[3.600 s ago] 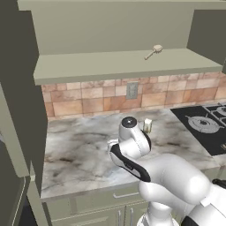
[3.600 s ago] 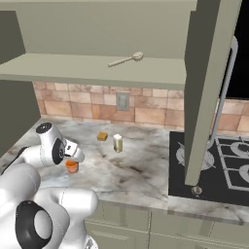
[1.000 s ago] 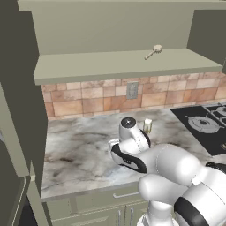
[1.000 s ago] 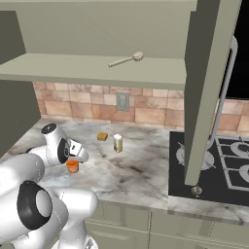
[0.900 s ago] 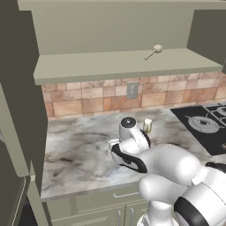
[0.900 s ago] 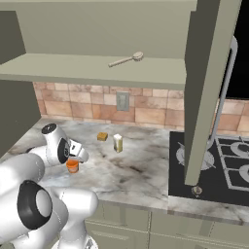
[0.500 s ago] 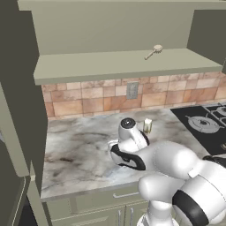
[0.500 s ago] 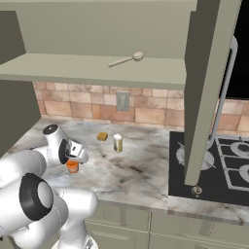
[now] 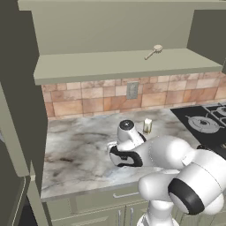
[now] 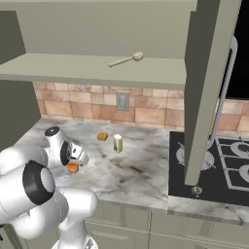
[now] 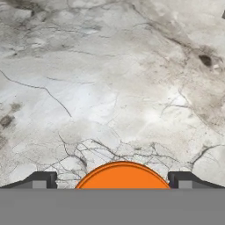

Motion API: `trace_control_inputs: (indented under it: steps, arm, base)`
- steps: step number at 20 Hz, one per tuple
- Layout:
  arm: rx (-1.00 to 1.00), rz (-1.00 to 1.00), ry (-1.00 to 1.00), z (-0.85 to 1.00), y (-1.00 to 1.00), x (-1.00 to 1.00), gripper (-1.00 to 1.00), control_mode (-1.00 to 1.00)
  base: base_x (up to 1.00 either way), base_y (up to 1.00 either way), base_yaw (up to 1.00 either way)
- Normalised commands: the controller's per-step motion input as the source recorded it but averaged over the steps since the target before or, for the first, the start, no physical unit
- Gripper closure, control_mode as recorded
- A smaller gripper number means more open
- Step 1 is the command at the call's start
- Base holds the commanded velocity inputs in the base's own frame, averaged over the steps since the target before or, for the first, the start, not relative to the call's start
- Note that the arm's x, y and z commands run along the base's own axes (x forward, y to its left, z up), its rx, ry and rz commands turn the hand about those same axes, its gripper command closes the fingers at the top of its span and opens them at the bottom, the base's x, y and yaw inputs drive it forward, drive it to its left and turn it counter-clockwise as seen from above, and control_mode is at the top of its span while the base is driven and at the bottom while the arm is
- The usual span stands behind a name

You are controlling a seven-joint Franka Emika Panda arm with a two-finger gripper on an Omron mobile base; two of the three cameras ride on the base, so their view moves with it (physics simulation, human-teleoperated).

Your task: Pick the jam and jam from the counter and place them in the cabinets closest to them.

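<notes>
An orange-lidded jam jar (image 10: 73,168) stands on the marbled counter (image 10: 141,170) near its left front. My gripper (image 10: 74,162) hangs just above it, pointing down and open. In the hand view the jar's orange lid (image 11: 122,176) lies between the two fingertips (image 11: 44,180), which stand wide apart on either side of it. A second, pale jam jar (image 10: 117,143) (image 9: 147,126) stands farther back toward the tiled wall. The cabinets (image 10: 97,68) above the counter are open, showing a plain shelf.
A wooden spoon (image 10: 127,59) lies on the open shelf. A small brown block (image 10: 102,136) sits beside the pale jar. An open cabinet door (image 10: 206,87) hangs over the black stove (image 10: 219,160) at the right; another open door (image 9: 17,132) stands at the left.
The hand has stayed over the orange jar with its jaws wide. The arm's elbow has swung a little; the jars have not moved.
</notes>
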Motion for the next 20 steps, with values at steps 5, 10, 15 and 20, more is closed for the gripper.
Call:
trace_control_inputs:
  steps: [5, 10, 15, 20]
  arm:
    - [0.00, 0.00, 0.00, -0.19, 0.00, -0.01, 1.00, -1.00]
    - [0.00, 0.00, 0.00, 0.00, 0.00, 0.00, 1.00, -1.00]
    - [0.00, 0.00, 0.00, 0.00, 0.00, 0.00, 1.00, -1.00]
    - [0.00, 0.00, 0.00, 0.10, 0.00, 0.00, 1.00, -1.00]
  base:
    - [0.00, 0.00, 0.00]
    - [0.00, 0.00, 0.00]
    - [0.00, 0.00, 0.00]
    - [0.00, 0.00, 0.00]
